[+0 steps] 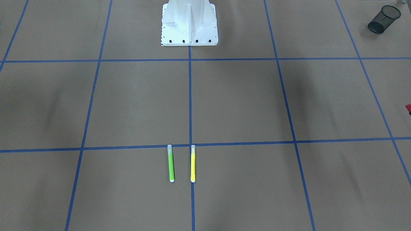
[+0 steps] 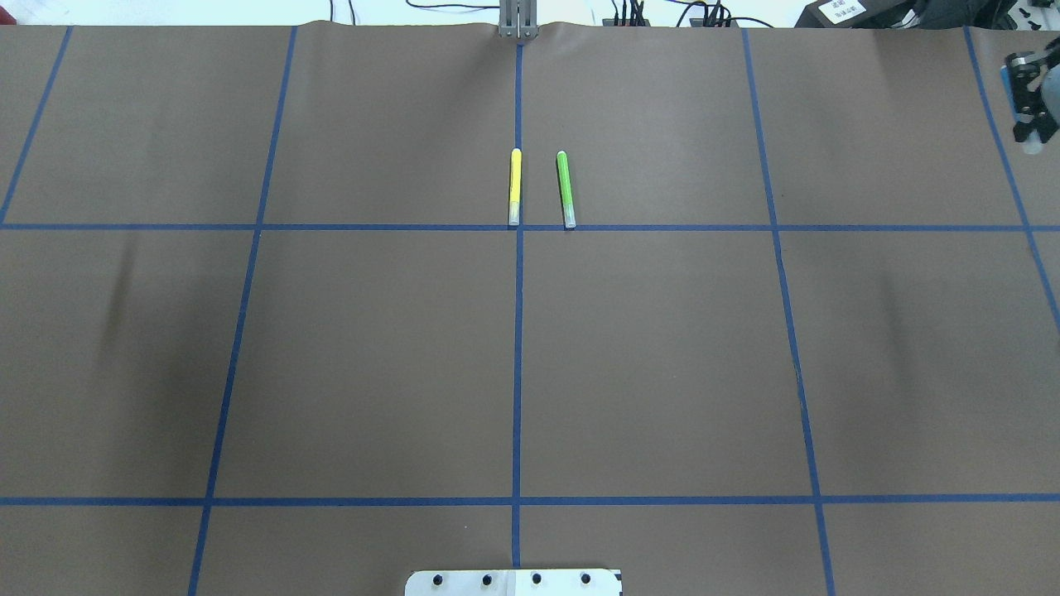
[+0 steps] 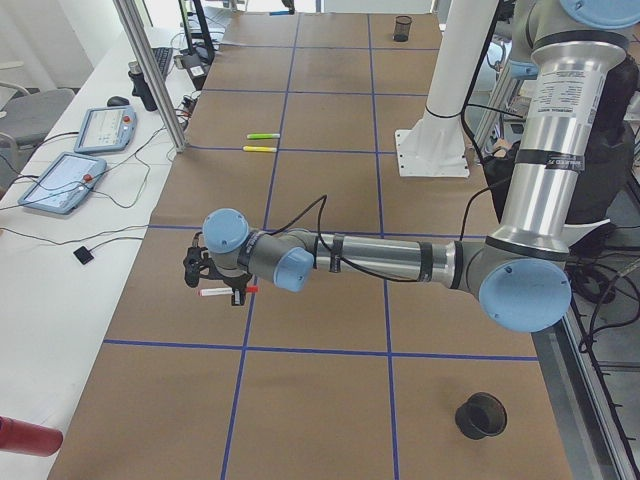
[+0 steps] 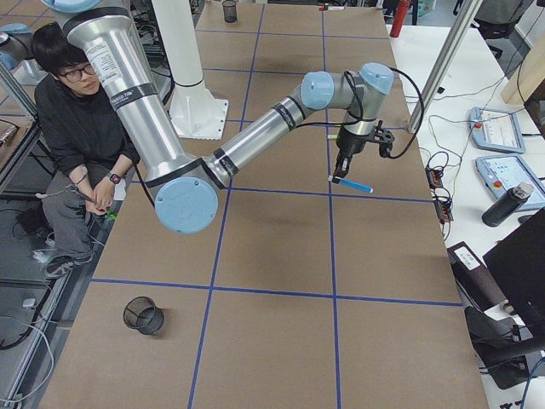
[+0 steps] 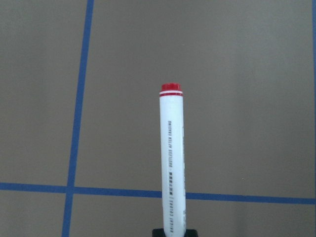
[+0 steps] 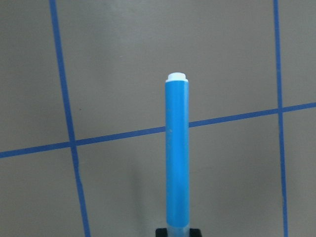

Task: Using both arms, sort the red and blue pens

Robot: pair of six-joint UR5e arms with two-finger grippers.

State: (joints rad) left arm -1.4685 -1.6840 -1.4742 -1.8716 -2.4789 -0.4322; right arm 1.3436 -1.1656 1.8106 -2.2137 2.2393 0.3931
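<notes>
The red pen, white-barrelled with a red end band, sticks straight out of my left gripper, which is shut on it. In the exterior left view that gripper holds the red pen level above the table, far out on my left side. My right gripper is shut on the blue pen. It holds the blue pen above a blue tape line, and the right gripper shows at the right edge of the overhead view.
A green marker and a yellow marker lie side by side at the table's centre. A black mesh cup stands near the left end, another mesh cup near the right end. A seated person is beside the robot.
</notes>
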